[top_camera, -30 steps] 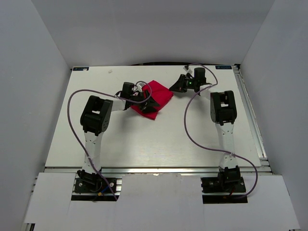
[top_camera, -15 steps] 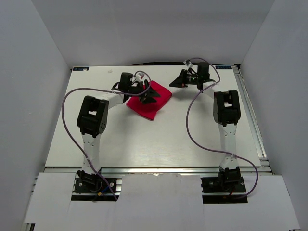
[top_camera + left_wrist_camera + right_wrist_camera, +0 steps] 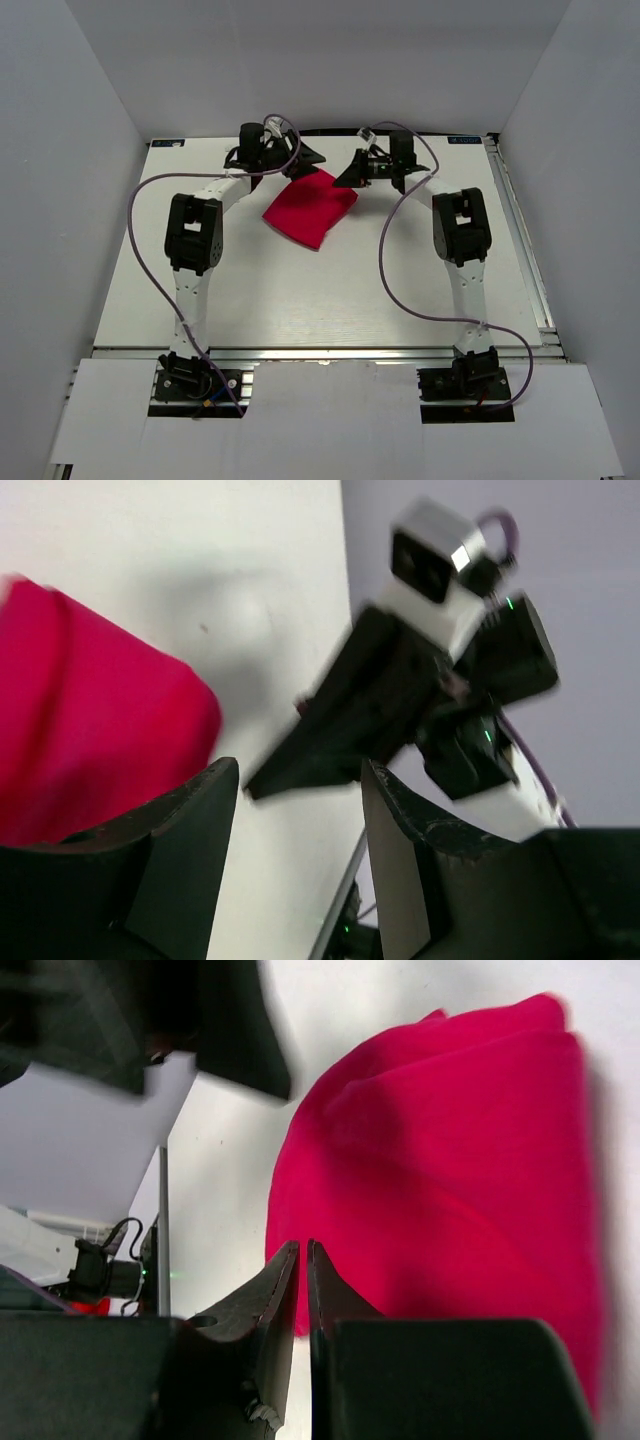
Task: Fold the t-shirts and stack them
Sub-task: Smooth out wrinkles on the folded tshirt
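Note:
The red t-shirt lies folded in a compact bundle at the back middle of the table. My left gripper hovers just behind its far edge, open and empty. In the left wrist view, the left gripper has its jaws spread, with the shirt at the left. My right gripper is at the shirt's far right corner with its jaws shut. In the right wrist view, the right gripper has its tips over the shirt's edge, and no cloth shows between them.
The two grippers are close together near the table's back edge. The right arm's head shows in the left wrist view. White walls enclose the table on three sides. Purple cables loop over the table beside each arm.
My left gripper has left the shirt and moved back toward the far edge. My right gripper has moved left to the shirt's corner. The shirt lies flatter.

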You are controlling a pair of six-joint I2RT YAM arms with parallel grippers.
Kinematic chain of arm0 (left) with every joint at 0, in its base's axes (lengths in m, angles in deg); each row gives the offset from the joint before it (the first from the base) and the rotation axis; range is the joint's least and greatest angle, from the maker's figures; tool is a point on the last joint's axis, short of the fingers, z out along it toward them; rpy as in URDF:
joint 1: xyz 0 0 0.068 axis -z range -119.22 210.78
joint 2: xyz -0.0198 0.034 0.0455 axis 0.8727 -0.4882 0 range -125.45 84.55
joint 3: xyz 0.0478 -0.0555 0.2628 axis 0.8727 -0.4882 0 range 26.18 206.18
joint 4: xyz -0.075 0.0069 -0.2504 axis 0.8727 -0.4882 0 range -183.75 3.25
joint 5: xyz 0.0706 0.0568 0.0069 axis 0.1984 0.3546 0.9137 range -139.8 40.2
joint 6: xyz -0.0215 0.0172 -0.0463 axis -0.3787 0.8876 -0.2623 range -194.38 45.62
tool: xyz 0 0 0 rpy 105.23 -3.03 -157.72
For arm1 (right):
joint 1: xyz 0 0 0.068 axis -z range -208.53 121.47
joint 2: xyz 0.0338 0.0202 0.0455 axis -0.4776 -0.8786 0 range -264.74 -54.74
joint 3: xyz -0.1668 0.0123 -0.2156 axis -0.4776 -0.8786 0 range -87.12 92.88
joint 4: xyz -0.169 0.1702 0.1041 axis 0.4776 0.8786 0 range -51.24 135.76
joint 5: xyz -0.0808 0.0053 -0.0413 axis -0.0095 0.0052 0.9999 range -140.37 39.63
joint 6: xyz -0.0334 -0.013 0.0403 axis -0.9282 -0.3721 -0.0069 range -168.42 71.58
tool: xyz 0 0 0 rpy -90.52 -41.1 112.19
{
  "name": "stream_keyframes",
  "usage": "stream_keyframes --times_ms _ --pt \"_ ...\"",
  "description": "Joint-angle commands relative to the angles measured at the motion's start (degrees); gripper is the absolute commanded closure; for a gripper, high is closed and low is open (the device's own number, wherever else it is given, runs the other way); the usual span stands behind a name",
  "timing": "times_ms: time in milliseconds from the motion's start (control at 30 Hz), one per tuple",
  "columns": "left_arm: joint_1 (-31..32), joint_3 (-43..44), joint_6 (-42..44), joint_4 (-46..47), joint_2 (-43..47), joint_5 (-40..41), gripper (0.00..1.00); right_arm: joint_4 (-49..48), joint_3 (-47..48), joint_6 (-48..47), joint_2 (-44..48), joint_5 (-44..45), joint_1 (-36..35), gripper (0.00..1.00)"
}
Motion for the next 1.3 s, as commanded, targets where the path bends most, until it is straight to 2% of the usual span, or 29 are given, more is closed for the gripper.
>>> stream_keyframes --times_ms 0,133,433,700,833,1033,1100,1167,1200,1233,1267 --pt "-0.44 5.49 0.21 -3.38 -4.68 3.91 0.37 1.48 -0.64 -1.32 1.10 0.04 -1.54 0.86" --pt "-0.53 8.85 0.04 -4.88 -8.91 3.83 0.38 3.76 -1.69 -2.47 0.84 0.04 -3.03 0.86" --pt "-0.62 7.18 -0.58 -3.65 -11.47 3.47 0.38 5.35 -8.46 -2.99 0.31 1.70 -4.88 0.87" --pt "-1.93 6.13 -1.63 -2.15 -12.52 6.29 0.38 15.88 -9.34 -10.90 -0.66 6.36 -4.97 0.90" --pt "-2.46 5.69 -2.77 -0.84 -12.61 6.73 0.38 17.56 -9.96 -12.49 -0.83 6.63 -4.97 0.90" --pt "-2.73 7.70 -3.48 1.01 -10.68 4.98 0.38 18.44 -6.10 -16.08 3.64 1.98 -4.09 0.87" --pt "-2.81 9.11 -2.52 1.10 -9.10 3.66 0.36 21.77 -0.84 -18.88 5.22 1.45 -3.39 0.86" --pt "-2.81 9.56 -0.85 0.57 -5.59 2.87 0.32 27.02 4.25 -21.96 7.86 1.36 -2.16 0.86" --pt "-2.90 9.64 -0.14 0.22 -4.10 2.34 0.09 28.97 5.59 -25.98 9.70 1.45 -1.72 0.85" --pt "-2.99 9.47 1.61 -1.52 -0.87 2.25 0.02 31.34 6.73 -28.37 10.67 1.97 -0.93 0.84" --pt "-2.99 9.12 4.06 -2.50 0.99 2.16 0.02 35.97 8.22 -30.83 11.73 2.41 -0.66 0.83"
